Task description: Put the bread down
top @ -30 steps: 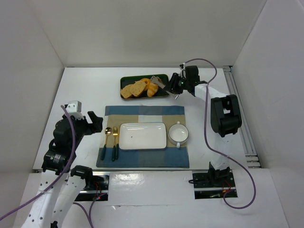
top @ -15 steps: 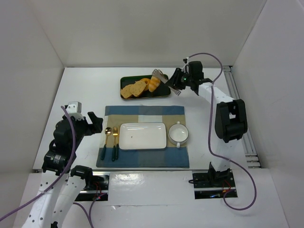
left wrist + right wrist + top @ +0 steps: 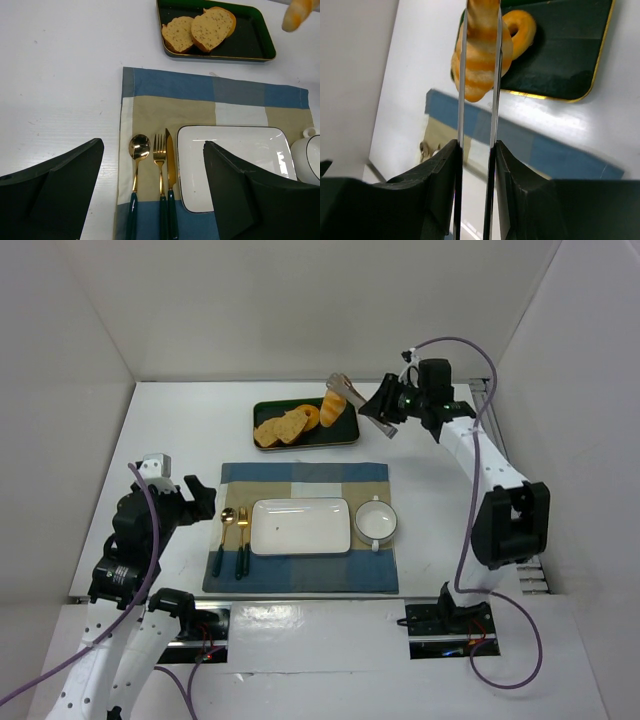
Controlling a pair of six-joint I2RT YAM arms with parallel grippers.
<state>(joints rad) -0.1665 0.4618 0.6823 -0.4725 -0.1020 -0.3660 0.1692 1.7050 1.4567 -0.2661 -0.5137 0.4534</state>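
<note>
While the left tool point(image 3: 152, 150) hangs wide open and empty beside the placemat point(image 3: 300, 480), the right tool point(image 3: 475, 155) is clamped on metal tongs point(image 3: 343, 388) that pinch the bread point(image 3: 481, 50) aloft over the dark tray point(image 3: 345, 436)

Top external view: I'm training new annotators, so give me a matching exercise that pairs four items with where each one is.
Items:
1 bread
2 toast slices
3 spoon
4 white cup

Places:
A on the green tray
B right of the plate
C pinched in the tongs
D left of the fork

Pairs: 1-C, 2-A, 3-D, 4-B
</note>
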